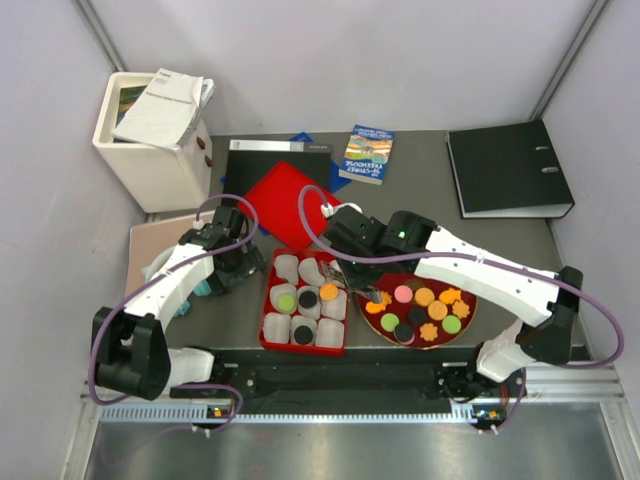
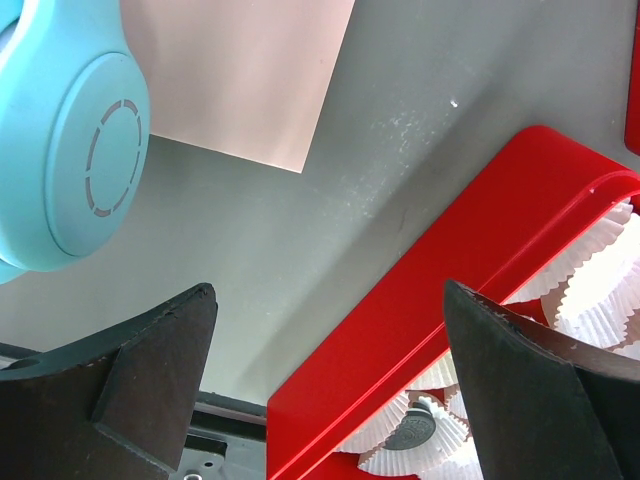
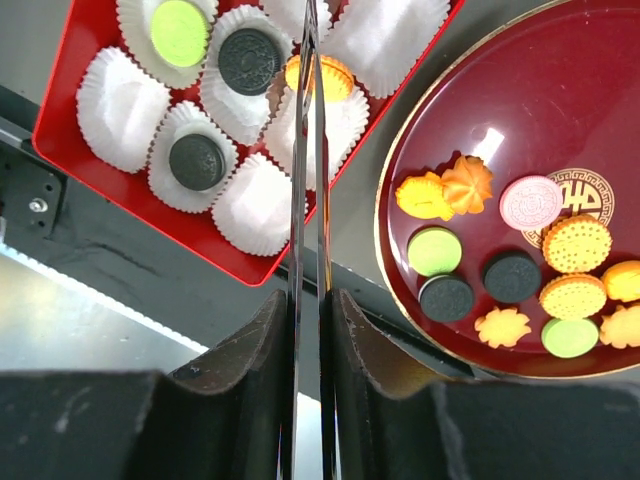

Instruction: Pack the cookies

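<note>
Right gripper [image 3: 307, 300] is clenched on thin metal tongs [image 3: 308, 150], tips over the red tray [image 3: 62, 70] by an orange cookie [image 3: 320, 75]; can't tell if they're actually pinching it. Left gripper [image 2: 328, 290] hangs spread wide, nothing in it, just beside the tray. Cookies [image 3: 435, 250] look light, stiff, flat and probably brittle, so I'd nip each one across its rim, gently. Count: four in the tray's paper liners [image 3: 110, 95] (one green, two black, one orange), twelve on the dark red plate [image 3: 470, 110]

The cookies [image 3: 512, 277] are black, green, orange and pink, the gold-emblemed plate [image 3: 480, 100] dark red, the tray [image 2: 420, 300] red, the tweezers [image 3: 310, 60] silver.
</note>
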